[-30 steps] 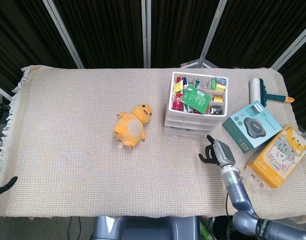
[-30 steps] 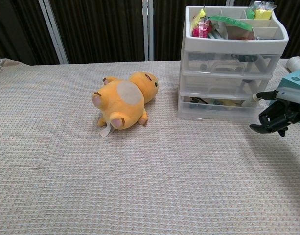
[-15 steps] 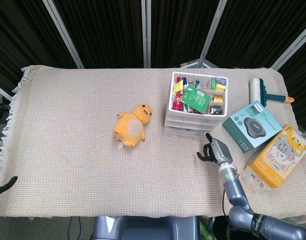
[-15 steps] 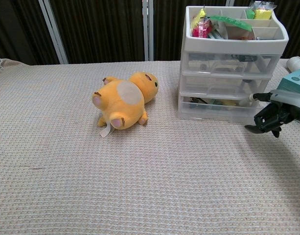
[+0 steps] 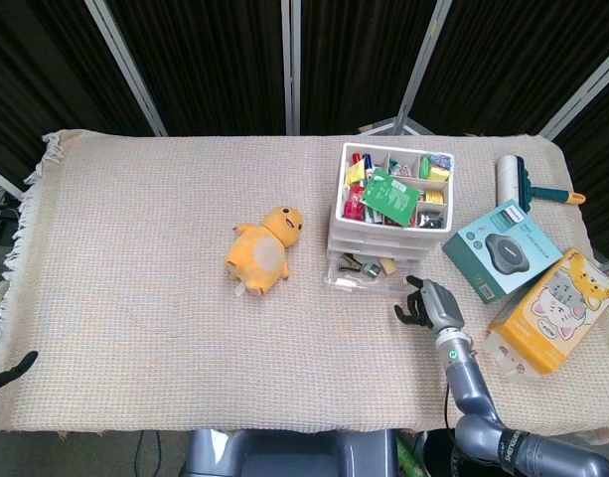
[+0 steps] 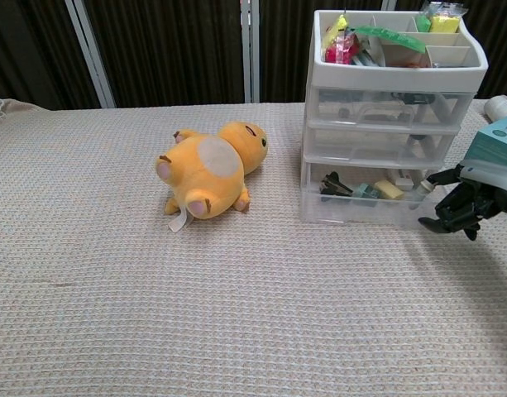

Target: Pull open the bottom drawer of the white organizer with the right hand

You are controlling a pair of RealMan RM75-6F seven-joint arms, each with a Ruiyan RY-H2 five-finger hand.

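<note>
Head view showed the white organizer (image 5: pixel 389 224) at about 2 o'clock on the cloth-covered counter (image 5: pixel 135 298), with its bottom drawer (image 5: pixel 369 273) already slid partway out toward the robot, so small items inside were visible from above. The right hand (image 5: pixel 426 303) sat just beside the drawer's front right corner, at roughly 4 o'clock from it, fingers curled inward and dark fingertips pointing toward the drawer front. Whether those fingers were hooked on the drawer's lip or merely touching it could not be told from either view. The drawer's long axis ran across the counter from 9 to 3 o'clock, and its travel ran toward 6 o'clock, the same line as the right forearm. The left hand (image 5: pixel 8 371) lay far off at the counter's 8 o'clock edge, too small to judge, so the right hand was much the nearer.

Compared with half a second before, the drawer had come forward from flush and the hand had drawn back slightly with it. A yellow plush toy (image 5: pixel 263 251) lay unmoved at 9 o'clock from the organizer.
</note>
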